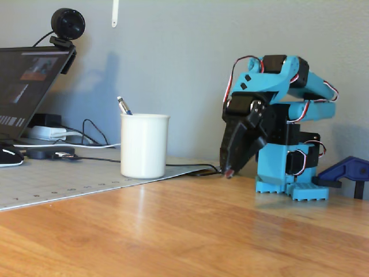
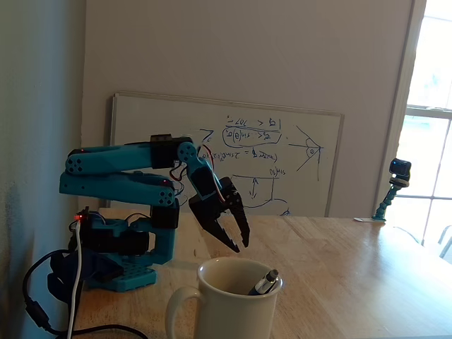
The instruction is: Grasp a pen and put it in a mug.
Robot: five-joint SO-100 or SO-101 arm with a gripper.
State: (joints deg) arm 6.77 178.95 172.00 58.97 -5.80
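In a fixed view, the mug (image 1: 144, 145) stands on the tabletop (image 1: 190, 231) left of the arm (image 1: 277, 144), with the pen (image 1: 124, 106) leaning inside it. The end effector (image 1: 228, 167) hangs between mug and arm base, near the tabletop. A laptop (image 1: 29, 86) sits far left, a webcam (image 1: 67, 26) on it. In the other fixed view, a whiteboard (image 2: 226, 152) leans against the wall behind the arm (image 2: 127, 191), and the mug (image 2: 233, 304) stands in front.

Whiteboard (image 2: 282, 152) behind the arm: handwritten marker notes and diagrams, mirrored or too small to read. Laptop screen (image 1: 26, 86), left of the mug: content blurred, illegible. No brand, label or number readable elsewhere, except ruler numbers along the grey mat's edge.
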